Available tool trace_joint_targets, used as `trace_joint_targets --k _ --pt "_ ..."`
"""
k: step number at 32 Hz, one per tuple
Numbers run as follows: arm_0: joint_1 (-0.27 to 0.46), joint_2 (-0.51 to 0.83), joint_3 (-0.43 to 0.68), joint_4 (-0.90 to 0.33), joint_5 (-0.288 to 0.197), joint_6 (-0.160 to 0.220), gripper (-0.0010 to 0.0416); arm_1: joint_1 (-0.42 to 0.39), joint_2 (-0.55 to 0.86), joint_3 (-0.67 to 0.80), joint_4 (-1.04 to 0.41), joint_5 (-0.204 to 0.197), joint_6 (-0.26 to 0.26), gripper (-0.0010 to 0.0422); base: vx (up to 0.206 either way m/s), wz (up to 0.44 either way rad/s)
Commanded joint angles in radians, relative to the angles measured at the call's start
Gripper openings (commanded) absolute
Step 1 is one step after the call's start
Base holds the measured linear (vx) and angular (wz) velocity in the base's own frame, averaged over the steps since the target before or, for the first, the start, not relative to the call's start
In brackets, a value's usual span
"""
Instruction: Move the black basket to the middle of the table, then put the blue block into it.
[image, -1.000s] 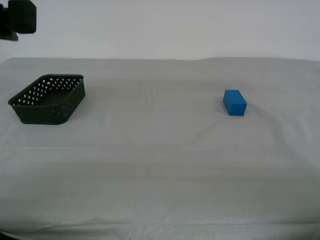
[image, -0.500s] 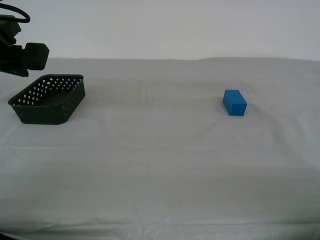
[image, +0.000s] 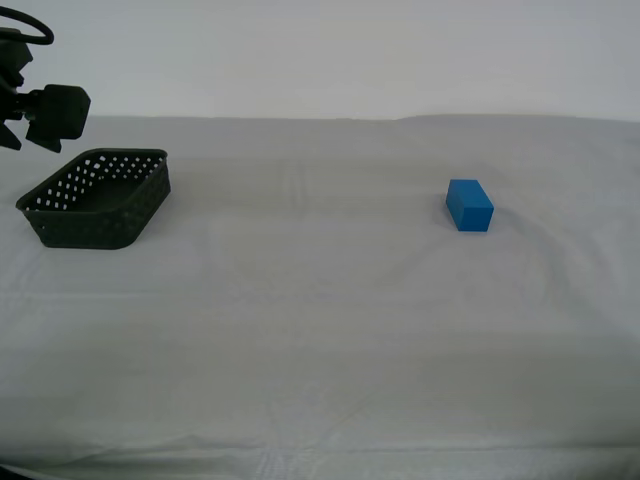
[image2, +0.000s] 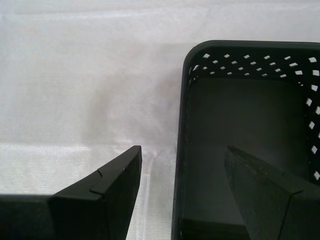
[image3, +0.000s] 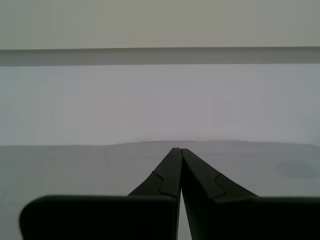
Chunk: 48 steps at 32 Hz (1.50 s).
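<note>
The black basket (image: 95, 197) sits on the table (image: 320, 330) at the exterior view's left, empty. The blue block (image: 469, 205) lies on the cloth far off at the exterior view's right. My second arm (image: 55, 117) hangs above the basket's far left end. In the second wrist view my second gripper (image2: 184, 148) is open, its jaws astride one side wall of the basket (image2: 240, 110), one finger outside over the cloth and one over the inside. My first gripper (image3: 177, 150) is shut and empty, pointing along the table towards a pale wall; it does not show in the exterior view.
The pale cloth is slightly wrinkled and runs wide between basket and block. A plain light wall (image: 350, 50) stands behind the table's far edge. The table's front edge shows at the bottom of the exterior view.
My second arm has come down from the exterior view's upper left corner to just above the basket's far left end. Basket and block have not moved.
</note>
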Motion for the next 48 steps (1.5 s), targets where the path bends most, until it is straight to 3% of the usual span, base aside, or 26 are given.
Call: trace_joint_targets --k 1,9,19,25,27,28,32,33,35,40,48 --pt "0.0 0.0 0.0 0.003 0.001 0.0 0.0 0.004 0.0 0.0 -0.006 -0.006 0.003 0.021 0.0 0.0" --pt "0.001 0.0 0.0 0.004 0.0 0.0 0.0001 0.006 0.184 0.005 -0.003 0.0 0.005 0.0166 0.0 0.0" --pt "0.001 0.0 0.0 0.003 0.0 0.0 0.0 0.006 0.348 0.019 0.1 -0.005 -0.005 0.0175 0.0 0.0" --pt "0.001 0.0 0.0 0.002 0.0 -0.001 0.0 0.005 0.393 0.076 0.058 -0.024 -0.043 0.0098 0.0 0.0" --pt "0.001 0.0 0.0 0.002 0.0 -0.001 0.0001 0.005 0.391 0.087 0.054 -0.024 -0.042 0.004 0.0 0.0" --pt "0.001 0.0 0.0 0.002 0.0 -0.001 0.0 0.005 0.391 0.098 0.035 -0.024 -0.042 -0.0009 0.0 0.0" --pt "0.001 0.0 0.0 0.002 0.0 -0.001 0.0 0.004 0.39 0.113 0.028 -0.054 -0.042 -0.0001 0.0 0.0" --pt "0.001 0.0 0.0 0.002 0.0 -0.001 0.0 0.004 0.389 0.118 0.016 -0.049 -0.043 0.0 0.0 0.0" --pt "0.001 0.0 0.0 0.001 0.0 0.0 0.0001 0.001 0.374 0.142 -0.042 0.014 -0.05 -0.0001 0.0 0.0" --pt "0.001 0.0 0.0 0.001 0.0 0.0 0.0001 -0.035 0.277 0.148 -0.074 0.116 -0.124 -0.0001 0.0 0.0" --pt "0.002 0.0 0.0 -0.004 0.0 0.0 0.0001 -0.236 0.117 0.149 -0.135 0.129 -0.249 -0.0001 0.0 0.0"
